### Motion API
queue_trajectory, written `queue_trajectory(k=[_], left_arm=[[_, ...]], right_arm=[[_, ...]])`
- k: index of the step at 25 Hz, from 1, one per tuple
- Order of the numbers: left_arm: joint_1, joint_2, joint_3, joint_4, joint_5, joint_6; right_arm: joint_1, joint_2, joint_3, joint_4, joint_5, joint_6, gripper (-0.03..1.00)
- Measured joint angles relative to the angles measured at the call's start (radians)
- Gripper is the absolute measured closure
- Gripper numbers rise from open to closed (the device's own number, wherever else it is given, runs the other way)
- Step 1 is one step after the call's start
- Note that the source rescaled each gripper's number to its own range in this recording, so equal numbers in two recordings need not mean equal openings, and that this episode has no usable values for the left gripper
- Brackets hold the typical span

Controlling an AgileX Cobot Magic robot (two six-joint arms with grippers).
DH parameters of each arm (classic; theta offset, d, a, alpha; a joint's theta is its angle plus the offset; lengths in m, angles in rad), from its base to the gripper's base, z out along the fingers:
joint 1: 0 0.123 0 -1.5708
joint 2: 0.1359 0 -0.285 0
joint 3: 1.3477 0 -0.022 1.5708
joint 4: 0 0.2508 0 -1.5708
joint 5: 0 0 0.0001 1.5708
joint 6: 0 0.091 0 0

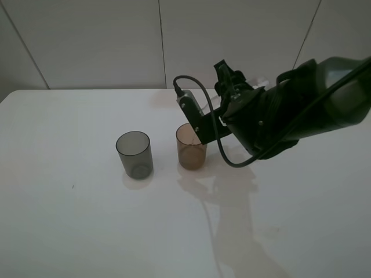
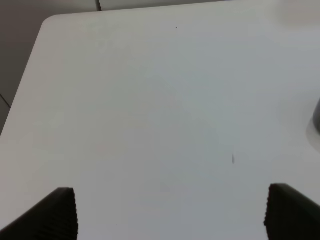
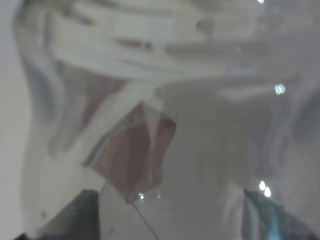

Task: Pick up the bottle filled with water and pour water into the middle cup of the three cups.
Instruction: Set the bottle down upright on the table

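Observation:
The amber-brown middle cup (image 1: pixel 191 148) stands upright on the white table (image 1: pixel 69 231). The smoky grey cup (image 1: pixel 134 154) stands to its left. My right gripper (image 1: pixel 197 123) hangs tilted behind and to the right of the amber cup. In the right wrist view the clear bottle (image 3: pixel 200 125) fills the frame between the dark fingers (image 3: pixel 75 215), so the gripper is shut on it. A pinkish-mauve shape (image 3: pixel 135 155) shows distorted through the bottle. In the exterior view the arm hides the bottle and the pinkish cup. My left gripper (image 2: pixel 170 212) is open and empty over bare table.
The right arm (image 1: pixel 301 104) and its cable (image 1: pixel 214 133) reach in from the right, above the table. The grey cup's edge (image 2: pixel 317 117) shows at the side of the left wrist view. A white wall stands behind the table.

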Motion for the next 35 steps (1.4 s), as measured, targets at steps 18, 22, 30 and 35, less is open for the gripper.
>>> queue_trajectory(k=[18, 22, 30, 35], left_arm=[[0.0, 0.0, 0.0, 0.0, 0.0, 0.0], [0.0, 0.0, 0.0, 0.0, 0.0, 0.0], [0.0, 0.0, 0.0, 0.0, 0.0, 0.0], [0.0, 0.0, 0.0, 0.0, 0.0, 0.0]], right_arm=[[0.0, -0.004, 0.0, 0.0, -0.003, 0.0, 0.94], [0.0, -0.054, 0.0, 0.056, -0.072, 0.0, 0.94], [-0.082, -0.202, 0.0, 0.537, -0.395, 0.156, 0.94], [-0.212, -0.267, 0.047, 0.747, -0.62, 0.232, 0.94]])
